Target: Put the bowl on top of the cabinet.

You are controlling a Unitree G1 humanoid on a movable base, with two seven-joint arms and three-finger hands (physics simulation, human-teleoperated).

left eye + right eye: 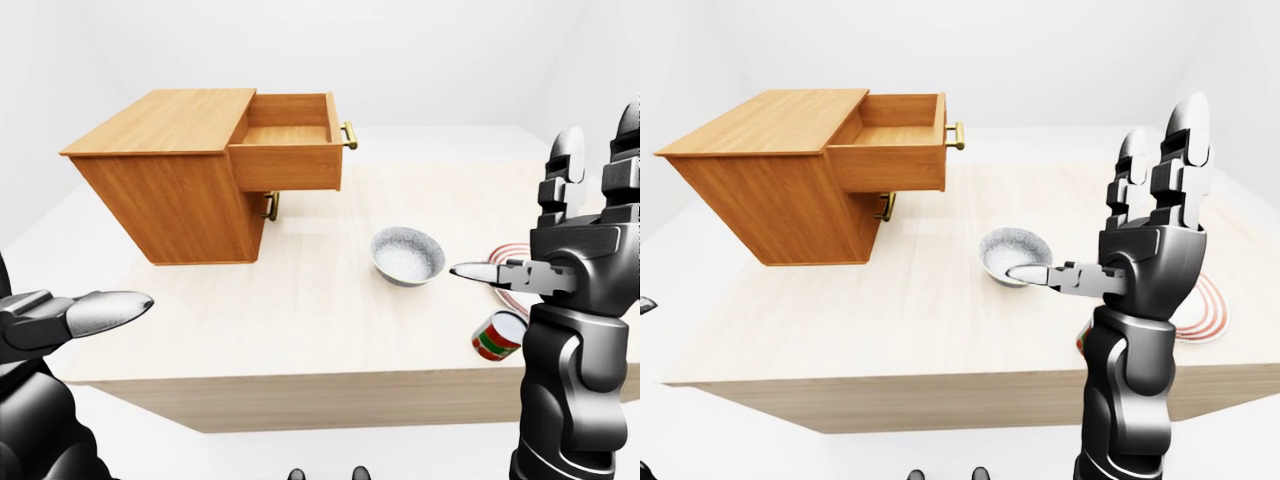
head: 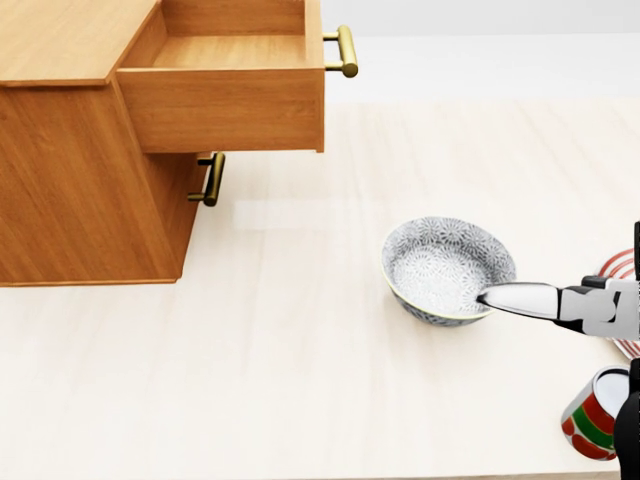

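Observation:
A grey patterned bowl (image 2: 440, 262) stands upright on the pale table (image 2: 280, 380), to the right of a wooden cabinet (image 1: 165, 120). The cabinet's flat top is bare and its top drawer (image 2: 225, 100) is pulled out. My right hand (image 1: 1140, 215) is open just right of the bowl, fingers upright and thumb (image 2: 520, 298) pointing left, with its tip at the bowl's right rim. Whether the thumb touches the rim I cannot tell. My left hand (image 1: 85, 315) hangs open low at the left of the left-eye view, off the table and far from the bowl.
A red, green and white can (image 2: 593, 418) lies near the table's lower right edge. A red-striped plate (image 1: 1202, 305) sits behind my right hand. The lower drawer's brass handle (image 2: 210, 180) sticks out under the open drawer.

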